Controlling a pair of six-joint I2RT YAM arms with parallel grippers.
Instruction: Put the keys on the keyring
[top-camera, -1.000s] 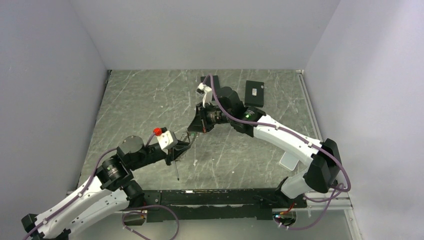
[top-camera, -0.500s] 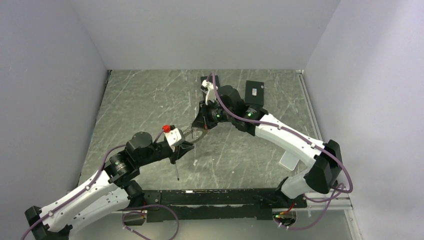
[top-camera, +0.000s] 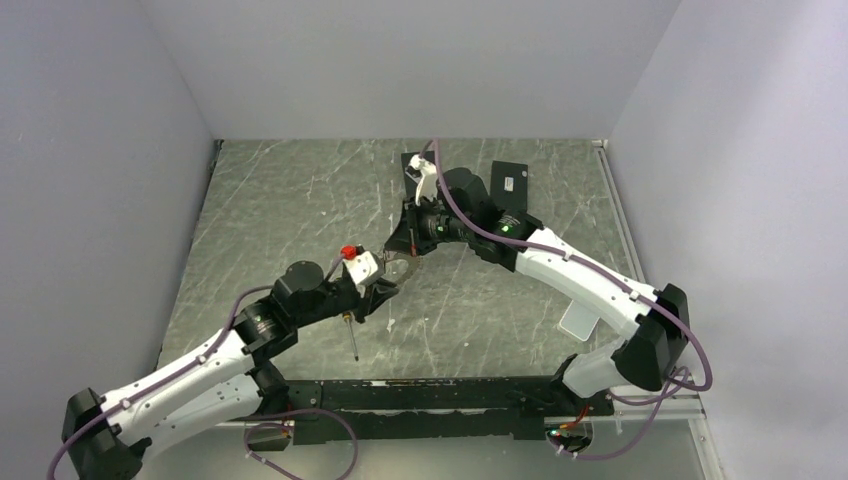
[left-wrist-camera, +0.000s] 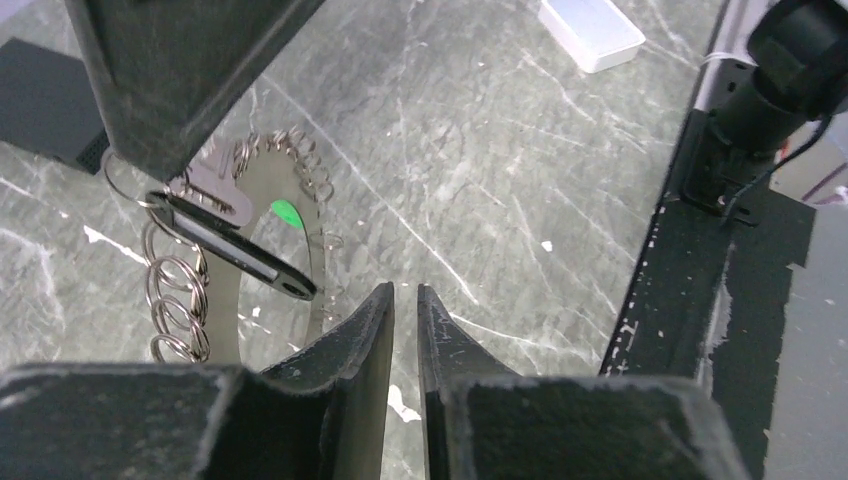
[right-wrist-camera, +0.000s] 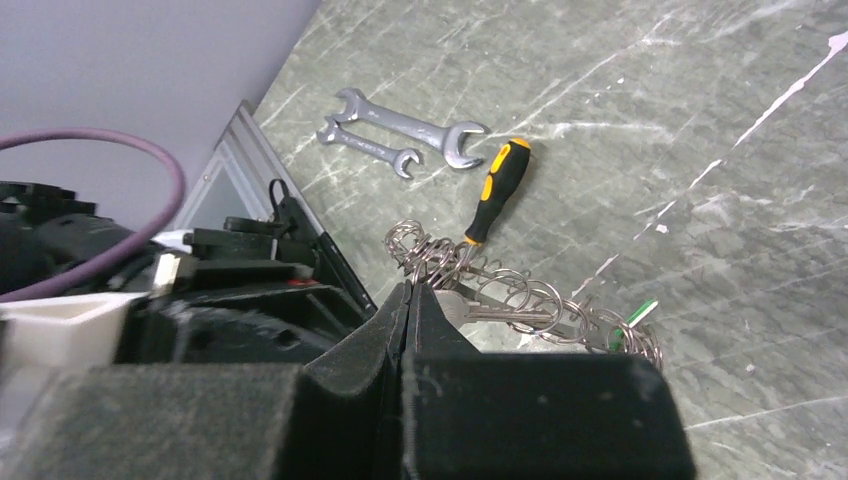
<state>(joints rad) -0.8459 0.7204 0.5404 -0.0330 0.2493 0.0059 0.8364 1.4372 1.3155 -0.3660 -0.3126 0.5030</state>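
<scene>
My right gripper (top-camera: 403, 252) (right-wrist-camera: 408, 290) is shut on the keyring (right-wrist-camera: 520, 300), a grey metal loop rimmed with many small wire rings, held above the table. A silver key (right-wrist-camera: 490, 312) lies along the ring just past the shut fingertips. In the left wrist view the keyring (left-wrist-camera: 315, 250) hangs from the right gripper's black body, with a dark key (left-wrist-camera: 235, 248) across it and a green tag (left-wrist-camera: 287, 212) behind. My left gripper (top-camera: 385, 290) (left-wrist-camera: 405, 295) sits just front-left of the ring, its jaws a narrow slit apart with nothing between them.
Two silver wrenches (right-wrist-camera: 410, 125) and a yellow-and-black screwdriver (right-wrist-camera: 495, 185) (top-camera: 352, 338) lie on the table near the left arm. A black box (top-camera: 510, 187) sits at the back. A clear plastic box (top-camera: 577, 322) (left-wrist-camera: 592, 30) rests by the right arm's base.
My left arm has moved down and a little to the right, bringing its gripper beside the keyring. The right gripper has turned slightly, still holding the ring.
</scene>
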